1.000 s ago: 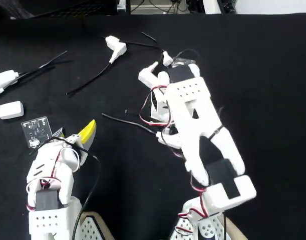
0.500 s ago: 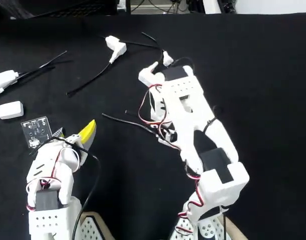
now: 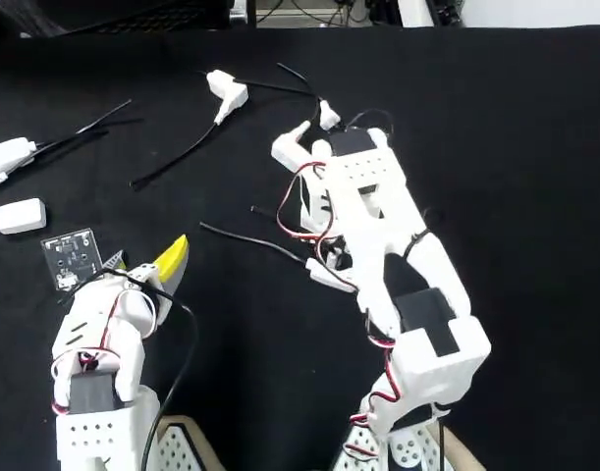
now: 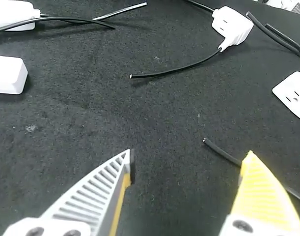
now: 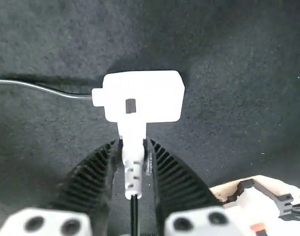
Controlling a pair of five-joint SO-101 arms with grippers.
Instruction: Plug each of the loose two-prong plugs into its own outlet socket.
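Observation:
My right gripper (image 5: 132, 145) is shut on a white two-prong plug (image 5: 132, 167), whose black cable runs back between the fingers. The plug's front end meets a white outlet socket (image 5: 142, 102) lying flat on the black cloth; how deep the prongs sit is hidden. In the high view this socket (image 3: 292, 147) pokes out beside the right arm (image 3: 368, 191) at mid-table. My left gripper (image 4: 189, 158) hovers open over bare cloth near the front left, its yellow finger (image 3: 173, 257) showing from above. Another white plug (image 3: 227, 90) with a cable lies farther back.
Two white blocks (image 3: 9, 154) (image 3: 20, 216) with cables lie at the left edge. A small dark circuit board (image 3: 72, 257) sits beside the left arm. A loose black cable (image 3: 250, 241) crosses the middle. A small white plug (image 3: 329, 116) lies just behind the right arm.
The right arm's elbow has dropped and swung slightly left, with the wrist shifting a little over the socket. The left arm has stayed still.

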